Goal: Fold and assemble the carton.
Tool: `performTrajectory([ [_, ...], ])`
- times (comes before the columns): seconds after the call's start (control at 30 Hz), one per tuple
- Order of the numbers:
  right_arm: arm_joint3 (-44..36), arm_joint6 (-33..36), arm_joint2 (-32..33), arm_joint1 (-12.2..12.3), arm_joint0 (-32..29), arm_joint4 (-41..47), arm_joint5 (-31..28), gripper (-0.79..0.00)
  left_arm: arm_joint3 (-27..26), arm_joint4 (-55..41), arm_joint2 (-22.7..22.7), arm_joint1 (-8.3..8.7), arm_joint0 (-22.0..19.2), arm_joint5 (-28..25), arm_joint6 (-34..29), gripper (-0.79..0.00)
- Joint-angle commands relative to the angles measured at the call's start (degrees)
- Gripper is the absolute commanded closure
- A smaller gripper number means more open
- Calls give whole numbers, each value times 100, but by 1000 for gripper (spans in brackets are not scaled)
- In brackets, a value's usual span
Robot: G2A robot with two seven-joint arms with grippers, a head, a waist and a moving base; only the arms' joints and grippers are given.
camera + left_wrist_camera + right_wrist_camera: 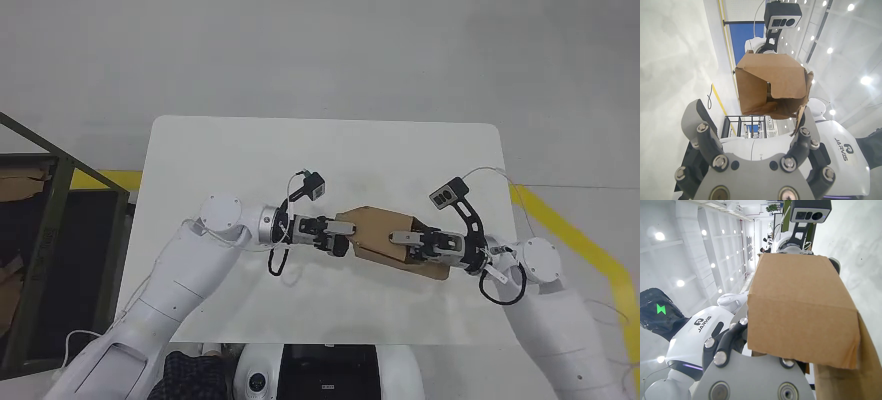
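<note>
Gaping wide, left pincer (751, 111) touches the carton (772, 75) at a flap; right pincer (408, 240) apparently clamps it.

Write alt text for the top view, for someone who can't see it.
A partly folded brown carton, seen from above, is over the middle of a white table. A robot's left gripper meets one end of it, and its right gripper lies on the other end.

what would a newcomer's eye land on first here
A brown carton sits between both arms at the middle of the white table, one end open with loose flaps. The left claw gapes open at that end, one finger against a torn flap edge; the right claw is at the opposite end.
</note>
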Motion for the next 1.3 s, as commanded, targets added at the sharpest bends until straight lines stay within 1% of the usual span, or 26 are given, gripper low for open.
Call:
performTrajectory([
  [0.0, 7, -7, 9, -1, -9, 24, -13, 0, 6, -31, 3, -4, -5, -38, 24, -785],
  [0.37, -40, 44, 131, 12, -134, 181, -61, 0, 74, -192, -96, 17, 69, -93, 84, -785],
  [1.03, -75, 70, -6, -37, -108, 406, -177, 0, 363, -557, 307, -125, -141, -162, 34, -785],
  [1.27, -43, 99, 43, -36, -119, 417, -202, 0, 406, -572, 283, -128, -166, -185, 18, -785],
])
